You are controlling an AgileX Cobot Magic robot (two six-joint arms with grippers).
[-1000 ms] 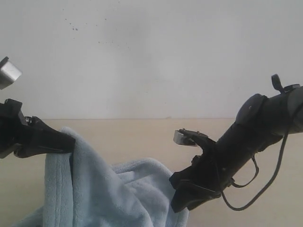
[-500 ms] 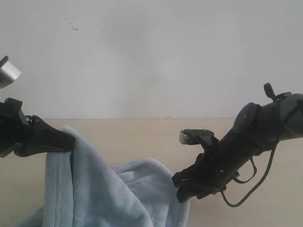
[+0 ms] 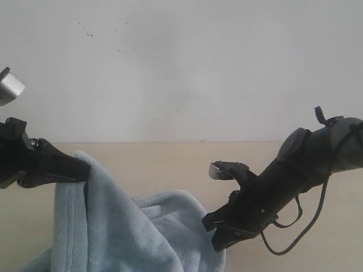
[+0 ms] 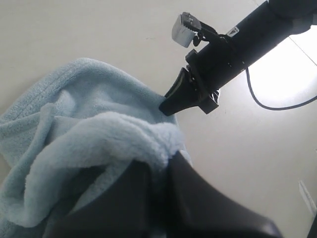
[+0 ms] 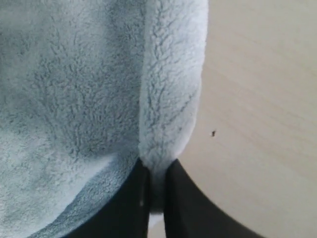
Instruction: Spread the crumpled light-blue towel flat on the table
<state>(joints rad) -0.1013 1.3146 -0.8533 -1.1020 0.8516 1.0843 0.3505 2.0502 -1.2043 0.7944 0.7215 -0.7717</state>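
The light-blue towel [image 3: 125, 232] hangs bunched between both arms above the beige table [image 3: 170, 161]. My left gripper [image 3: 86, 170] is shut on a raised fold of it, with fleece pinched between the dark fingers [image 4: 158, 161]. My right gripper [image 3: 212, 233] is lower and to the right, shut on the towel's rolled hem [image 5: 173, 89], which runs straight out from the fingertips [image 5: 157, 166]. In the left wrist view the towel [image 4: 84, 129] sags in folds and the right gripper [image 4: 167, 105] meets its far edge. No white tag shows.
A white wall [image 3: 181, 68] rises behind the table's far edge. Bare tabletop [image 5: 262, 124] lies beside the hem on the right. A loose black cable [image 3: 300, 226] loops under the right arm.
The right arm rose slightly, then dipped back down and a little left, closing on the hem. The left arm and its raised fold have stayed put.
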